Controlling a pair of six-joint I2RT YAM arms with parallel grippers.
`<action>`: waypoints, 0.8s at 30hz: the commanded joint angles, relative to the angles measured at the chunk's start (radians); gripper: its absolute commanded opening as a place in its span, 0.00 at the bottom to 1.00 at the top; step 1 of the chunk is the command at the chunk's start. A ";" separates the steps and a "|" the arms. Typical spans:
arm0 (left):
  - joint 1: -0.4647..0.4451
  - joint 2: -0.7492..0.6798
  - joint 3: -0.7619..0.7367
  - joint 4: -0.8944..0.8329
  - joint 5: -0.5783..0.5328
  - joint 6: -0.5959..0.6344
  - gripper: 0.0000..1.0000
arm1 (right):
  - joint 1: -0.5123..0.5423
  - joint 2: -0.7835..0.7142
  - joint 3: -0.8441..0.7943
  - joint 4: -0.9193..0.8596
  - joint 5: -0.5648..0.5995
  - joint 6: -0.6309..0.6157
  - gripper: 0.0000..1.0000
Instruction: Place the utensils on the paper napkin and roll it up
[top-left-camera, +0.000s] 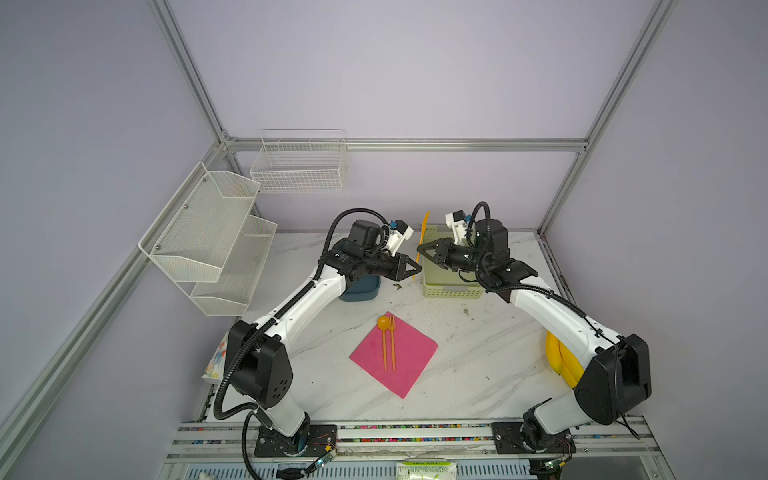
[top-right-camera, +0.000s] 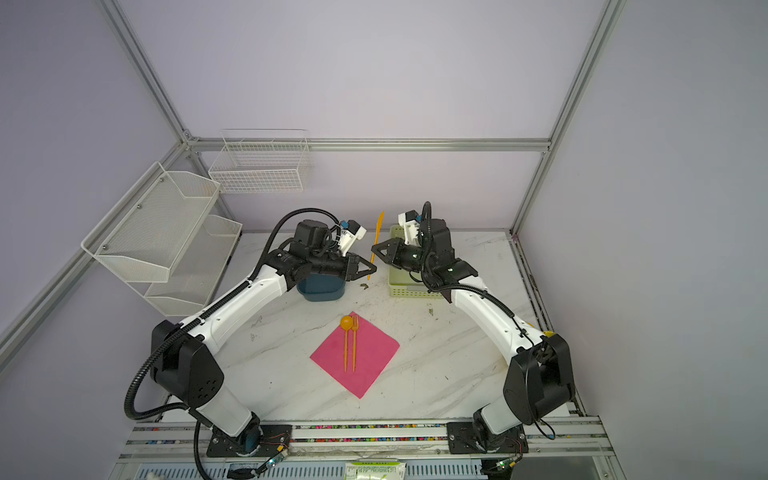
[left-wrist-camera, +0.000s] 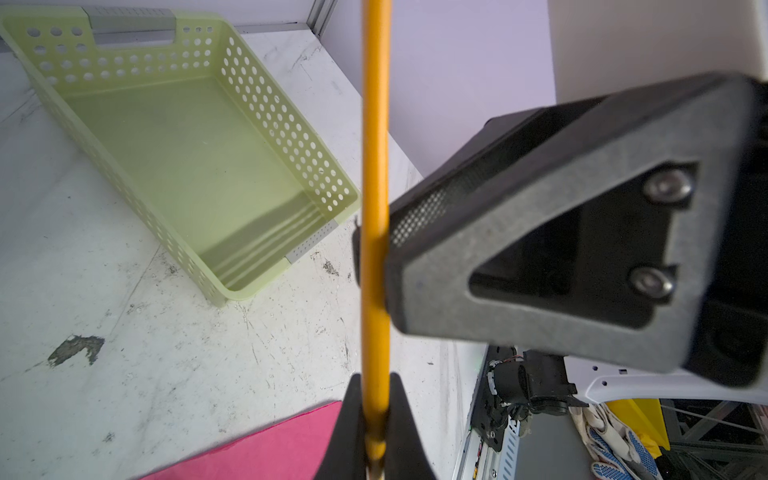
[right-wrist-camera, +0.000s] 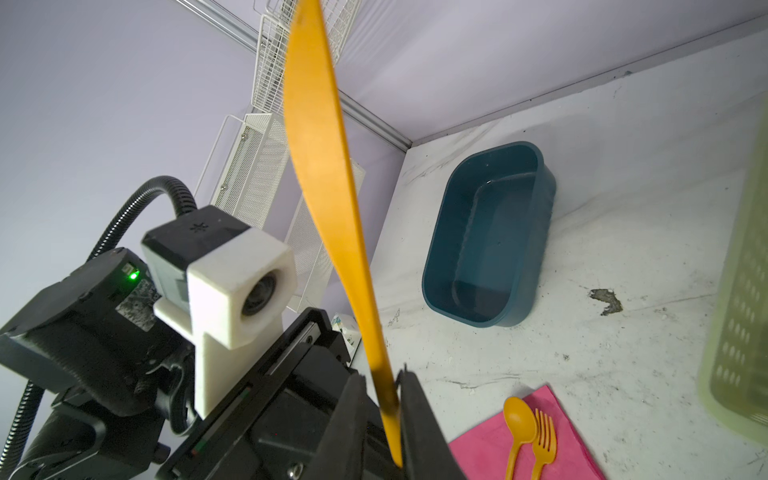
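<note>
Leave left end effector (left-wrist-camera: 376, 384) clamped low on the upright knife (right-wrist-camera: 320, 166); tighten right end effector (right-wrist-camera: 384, 378), straddling just above, grip unclear, before releasing; then lay beside fork (right-wrist-camera: 544, 434) on napkin (top-left-camera: 415, 353)

I log a pale green perforated basket (top-left-camera: 453, 291) and a dark blue tub (top-left-camera: 361, 289) at the rear of the marble table (top-left-camera: 478, 353). A white mesh shelf (top-left-camera: 208, 237) and a wire basket (top-left-camera: 299, 166) hang on the walls. Yellow bananas (top-left-camera: 561, 357) and a floral packet (top-left-camera: 216, 361) lie at opposite table edges.
</note>
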 joint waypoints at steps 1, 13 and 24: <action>-0.002 -0.027 0.033 0.020 0.026 -0.008 0.00 | 0.001 0.007 0.034 0.023 0.007 0.005 0.20; -0.002 -0.029 0.025 0.020 0.014 -0.007 0.00 | 0.002 0.019 0.055 0.016 0.002 0.000 0.17; -0.001 -0.035 0.026 0.012 -0.004 -0.004 0.09 | 0.002 0.007 0.064 -0.033 0.036 -0.014 0.05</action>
